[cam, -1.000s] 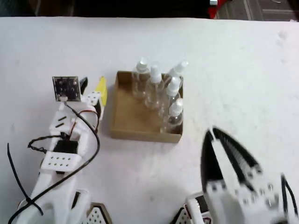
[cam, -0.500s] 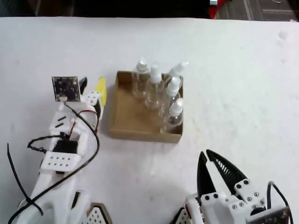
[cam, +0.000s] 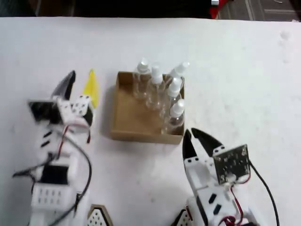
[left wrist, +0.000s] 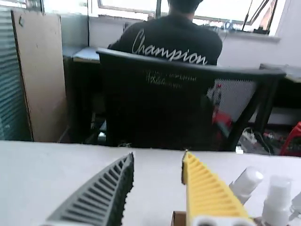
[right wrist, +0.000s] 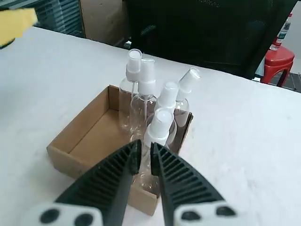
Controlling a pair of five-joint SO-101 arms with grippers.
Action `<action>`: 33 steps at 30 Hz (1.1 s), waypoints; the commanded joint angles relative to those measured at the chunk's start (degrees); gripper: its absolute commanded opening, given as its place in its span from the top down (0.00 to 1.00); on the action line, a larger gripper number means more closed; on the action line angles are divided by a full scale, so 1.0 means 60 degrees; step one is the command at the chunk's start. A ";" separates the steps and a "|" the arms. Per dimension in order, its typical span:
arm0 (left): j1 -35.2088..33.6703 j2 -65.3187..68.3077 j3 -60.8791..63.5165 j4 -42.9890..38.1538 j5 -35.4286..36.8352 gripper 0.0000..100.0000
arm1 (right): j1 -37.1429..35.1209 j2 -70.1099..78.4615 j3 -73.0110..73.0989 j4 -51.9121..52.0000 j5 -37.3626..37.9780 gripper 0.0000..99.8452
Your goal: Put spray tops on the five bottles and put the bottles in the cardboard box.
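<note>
— We've got all five bottles [cam: 157, 92] standing in the cardboard box [cam: 126, 120], spray tops on.
— And we see the left gripper [cam: 81, 75] beside the box, spread wide and empty. The right gripper [cam: 192, 135] is near it, barely parted.

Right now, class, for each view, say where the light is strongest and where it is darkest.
High view: the white table is brightly, evenly lit; the room beyond its far edge is dark. Left wrist view: bright windows backlight the dark chair. Right wrist view: bright table, dark room behind the bottles.
</note>
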 commanded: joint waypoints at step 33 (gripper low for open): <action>-0.0315 -0.5077 0.3136 0.9172 -0.1832 0.84 | -0.0007 0.0007 0.7062 -0.0652 0.0117 0.98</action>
